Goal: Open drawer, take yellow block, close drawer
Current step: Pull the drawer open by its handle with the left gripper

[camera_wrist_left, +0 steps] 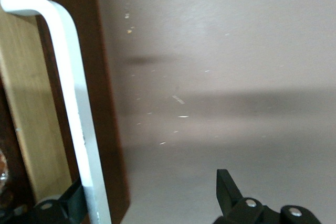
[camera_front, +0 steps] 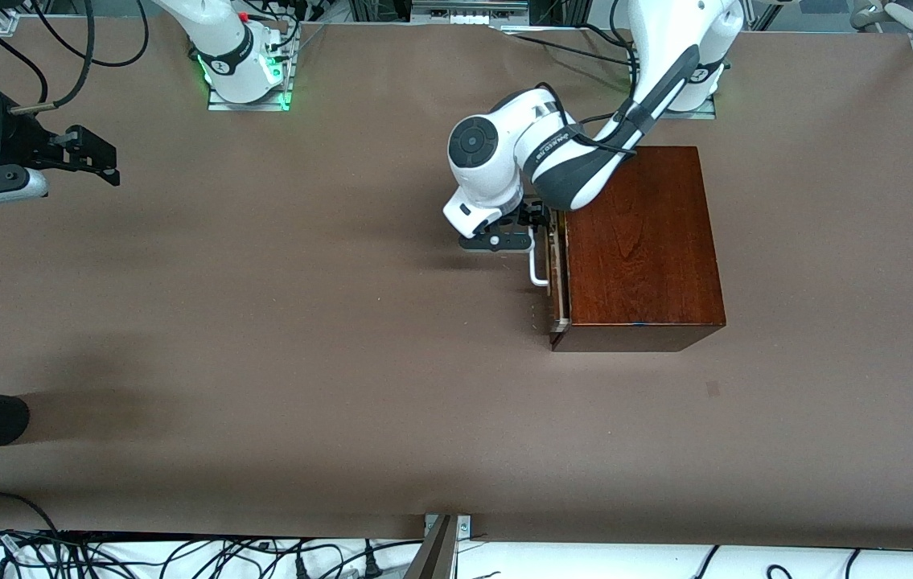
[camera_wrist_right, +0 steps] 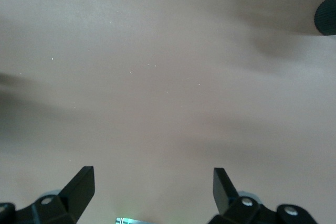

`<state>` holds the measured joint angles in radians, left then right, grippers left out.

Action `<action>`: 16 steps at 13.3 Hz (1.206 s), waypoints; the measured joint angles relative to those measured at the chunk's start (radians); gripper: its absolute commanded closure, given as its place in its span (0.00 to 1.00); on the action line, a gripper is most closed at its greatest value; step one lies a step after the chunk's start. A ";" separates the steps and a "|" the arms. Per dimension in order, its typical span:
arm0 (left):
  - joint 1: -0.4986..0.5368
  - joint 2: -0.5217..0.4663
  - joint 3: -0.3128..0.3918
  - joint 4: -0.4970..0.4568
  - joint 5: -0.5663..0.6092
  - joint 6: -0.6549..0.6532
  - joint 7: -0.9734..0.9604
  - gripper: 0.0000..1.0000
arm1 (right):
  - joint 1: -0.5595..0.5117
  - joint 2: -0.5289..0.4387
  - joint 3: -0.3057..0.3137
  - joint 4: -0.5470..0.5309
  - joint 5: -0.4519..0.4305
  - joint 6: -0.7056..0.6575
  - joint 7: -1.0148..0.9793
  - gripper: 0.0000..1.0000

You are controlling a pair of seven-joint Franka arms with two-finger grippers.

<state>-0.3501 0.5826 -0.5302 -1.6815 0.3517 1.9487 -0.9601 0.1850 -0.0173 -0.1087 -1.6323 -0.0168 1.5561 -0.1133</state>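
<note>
drawer (camera_front: 557,273) interior hidden inside box, handle (camera_wrist_left: 68,103) cut off at frame edge

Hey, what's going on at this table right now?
The left gripper is at the white handle of the drawer, fingers open, one finger beside the bar. The drawer is at most slightly out. No yellow block is visible. The right gripper waits, open, over the right arm's end of the table.
</note>
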 measured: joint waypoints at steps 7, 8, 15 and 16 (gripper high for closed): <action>-0.043 0.037 0.000 0.064 0.005 0.062 -0.046 0.00 | 0.000 0.000 0.000 0.000 0.000 0.000 0.000 0.00; -0.047 0.044 0.000 0.073 0.005 0.062 -0.047 0.00 | 0.000 0.000 0.000 0.000 0.000 0.000 0.000 0.00; -0.073 0.059 0.000 0.117 0.005 0.066 -0.048 0.00 | 0.002 0.000 0.010 0.007 0.000 0.001 0.000 0.00; -0.073 0.058 0.001 0.119 0.005 0.064 -0.048 0.00 | 0.003 0.000 0.013 0.016 0.000 0.001 0.000 0.00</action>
<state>-0.4228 0.6408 -0.5297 -1.5623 0.3564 2.0130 -1.0083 0.1876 -0.0174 -0.0952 -1.6165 -0.0164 1.5575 -0.1138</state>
